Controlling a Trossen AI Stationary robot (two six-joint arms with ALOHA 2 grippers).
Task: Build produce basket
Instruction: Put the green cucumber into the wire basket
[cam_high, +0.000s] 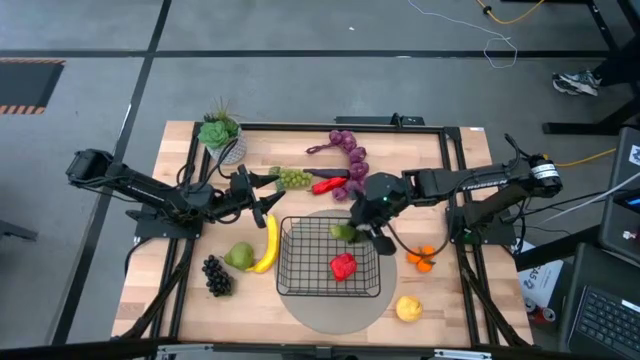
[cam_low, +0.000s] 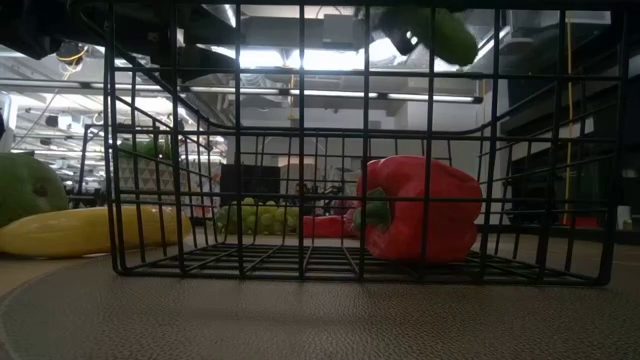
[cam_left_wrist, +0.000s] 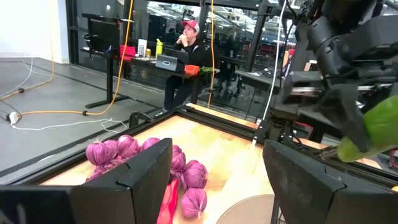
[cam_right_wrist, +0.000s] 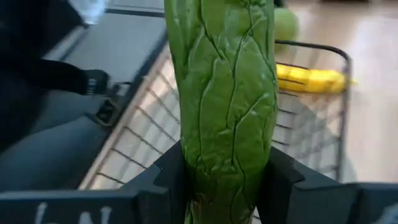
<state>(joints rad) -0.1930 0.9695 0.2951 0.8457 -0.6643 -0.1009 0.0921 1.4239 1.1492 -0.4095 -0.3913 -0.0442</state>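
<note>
The black wire basket (cam_high: 300, 275) sits on a round mat at the table's middle, with a red pepper (cam_high: 343, 266) lying on its floor (cam_low: 415, 210). My right gripper (cam_high: 354, 231) hangs over the basket's far side, shut on the green cucumber (cam_right_wrist: 224, 81), which shows high in the low view (cam_low: 432, 30). My left gripper (cam_high: 262, 196) is open above the table left of the basket, near the green grapes (cam_high: 293, 178). The banana (cam_high: 268, 243), pear (cam_high: 240, 256) and dark grapes (cam_high: 216, 275) lie on the table left of the basket. My right gripper pinches the cucumber between its two fingers (cam_right_wrist: 171, 174), one on each side of the body (cam_right_wrist: 224, 155). The cucumber lies along the fingers and sticks out well ahead of them. It is lifted clear, tilted above the basket's far part.
Red onions (cam_high: 348, 150) and a second red pepper (cam_high: 330, 185) lie beyond the basket. Orange pieces (cam_high: 423, 258) and a lemon (cam_high: 408, 308) lie to its right. A potted succulent (cam_high: 220, 135) stands at the far left corner. A person sits in the room behind.
</note>
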